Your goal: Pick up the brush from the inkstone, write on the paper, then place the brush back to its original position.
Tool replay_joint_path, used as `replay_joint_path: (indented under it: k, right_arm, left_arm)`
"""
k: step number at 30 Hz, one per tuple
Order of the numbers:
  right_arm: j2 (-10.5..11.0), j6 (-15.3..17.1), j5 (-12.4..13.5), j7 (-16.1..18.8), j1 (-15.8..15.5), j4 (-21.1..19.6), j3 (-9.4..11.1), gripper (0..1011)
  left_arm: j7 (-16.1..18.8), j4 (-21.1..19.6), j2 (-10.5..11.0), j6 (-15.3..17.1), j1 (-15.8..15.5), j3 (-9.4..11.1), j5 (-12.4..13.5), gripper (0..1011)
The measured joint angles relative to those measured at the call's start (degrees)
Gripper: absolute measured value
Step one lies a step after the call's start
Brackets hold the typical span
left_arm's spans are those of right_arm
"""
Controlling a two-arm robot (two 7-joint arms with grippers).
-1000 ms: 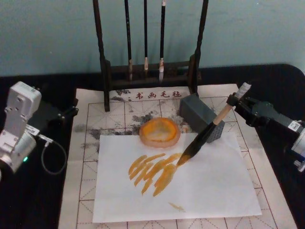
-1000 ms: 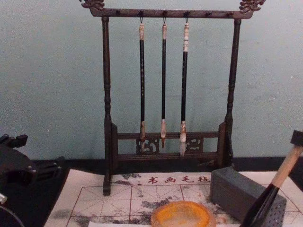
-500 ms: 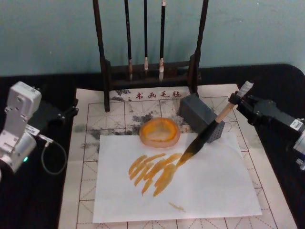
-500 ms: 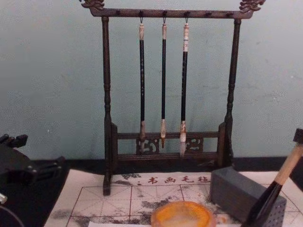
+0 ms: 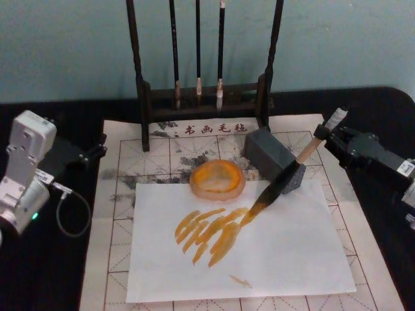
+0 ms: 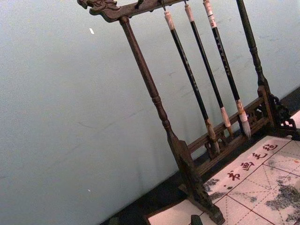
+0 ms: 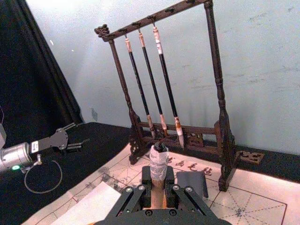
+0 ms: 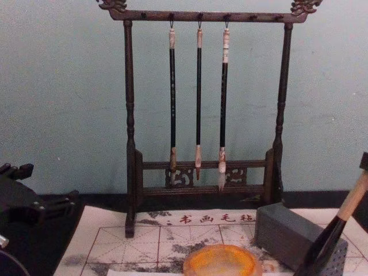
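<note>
We see a black table (image 5: 58, 272); the paper (image 5: 117, 259) lies on it, seemingly flat, just left of the right gripper (image 5: 323, 132).

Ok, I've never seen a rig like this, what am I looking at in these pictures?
It is a two-armed robot at a black table. One picture looks down from its head, one looks across from its chest, and two come from cameras on its wrists. The right gripper is shut on a big calligraphy brush, whose dark tip is down at orange strokes on a white paper. That paper lies on a gridded mat, with an orange dish, a grey block and a rack of three thin brushes behind. The left gripper is parked at the table's left.
</note>
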Motion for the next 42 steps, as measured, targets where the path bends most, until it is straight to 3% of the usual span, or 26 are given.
replay_joint_path:
  k: [31, 37, 42]
  right_arm:
    - [-0.42, -1.12, -2.01, 1.39, -0.89, -1.18, 2.17, 181]
    - [-0.57, -0.81, -0.11, 1.39, -1.41, -2.06, 3.25, 181]
    - [-1.33, 0.84, 3.60, 0.85, -1.55, -2.51, 4.32, 181]
  left_arm:
    - [0.00, 0.00, 0.00, 0.00, 0.00, 0.00, 0.00, 1001]
    - [0.00, 0.00, 0.00, 0.00, 0.00, 0.00, 0.00, 1001]
    - [0.00, 0.00, 0.00, 0.00, 0.00, 0.00, 0.00, 1001]
